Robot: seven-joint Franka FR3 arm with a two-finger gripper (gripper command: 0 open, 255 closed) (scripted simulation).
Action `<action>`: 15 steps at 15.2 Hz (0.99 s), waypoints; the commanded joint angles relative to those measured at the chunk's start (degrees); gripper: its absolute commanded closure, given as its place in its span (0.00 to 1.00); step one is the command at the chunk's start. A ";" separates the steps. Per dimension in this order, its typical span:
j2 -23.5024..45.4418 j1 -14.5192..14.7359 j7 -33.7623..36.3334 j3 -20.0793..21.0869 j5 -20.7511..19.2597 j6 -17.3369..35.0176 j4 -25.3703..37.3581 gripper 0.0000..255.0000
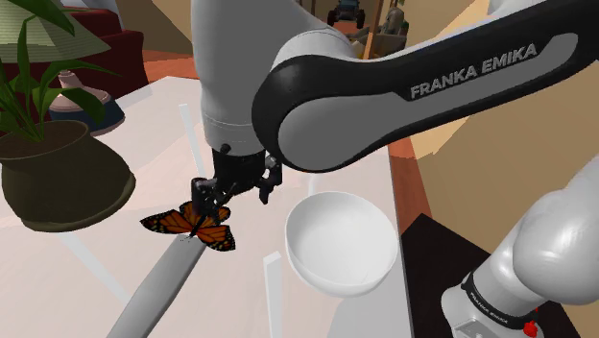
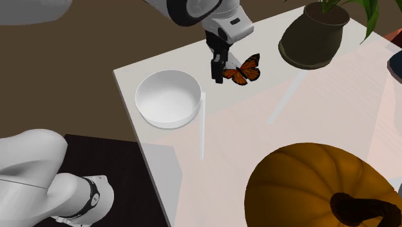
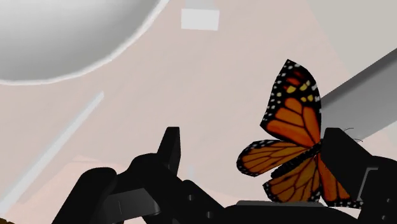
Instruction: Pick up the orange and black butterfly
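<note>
The end effector [image 3: 254, 141] is open; in the wrist view its two black fingers [image 3: 170, 147] stand well apart; the butterfly [image 3: 294, 147] sits between them, close against one finger and clear of the other; whether that finger touches the wing cannot be told. The butterfly is orange with black veins and white-dotted black edges; its wings are raised and spread rather than flat. In the shoulder view the end effector [image 1: 213, 199] points down at the pale counter [image 1: 173, 106], with the butterfly [image 1: 189, 223] right at its fingertips, over the end of a grey streak [image 1: 158, 286] on the surface. A white bowl [image 1: 341, 240] stands near the butterfly, toward the shoulder view's right; a dark pot [image 1: 58, 178] with a green plant stands on the other side, toward that view's left. In the second exterior view the end effector [image 2: 218, 72] comes down from above between the bowl [image 2: 167, 97] and the butterfly [image 2: 243, 71], just beside the butterfly; the pot [image 2: 315, 39] is near the butterfly toward that view's right; an orange pumpkin [image 2: 309, 187] sits well apart from all of them, on the counter [image 2: 322, 109] at that view's lower right.
</note>
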 commanded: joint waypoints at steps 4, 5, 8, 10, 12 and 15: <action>12.84 3.98 10.47 1.94 -11.61 -0.63 8.35 0.00; 13.05 4.17 10.66 1.71 -11.83 0.06 7.80 0.00; 13.82 4.40 11.36 1.41 -12.69 2.09 6.26 0.00; 14.41 4.56 11.88 1.21 -13.35 3.41 5.30 0.00; 14.91 4.71 12.31 1.03 -13.91 4.43 4.58 0.00; 15.08 4.78 12.35 1.00 -14.02 4.34 4.78 1.00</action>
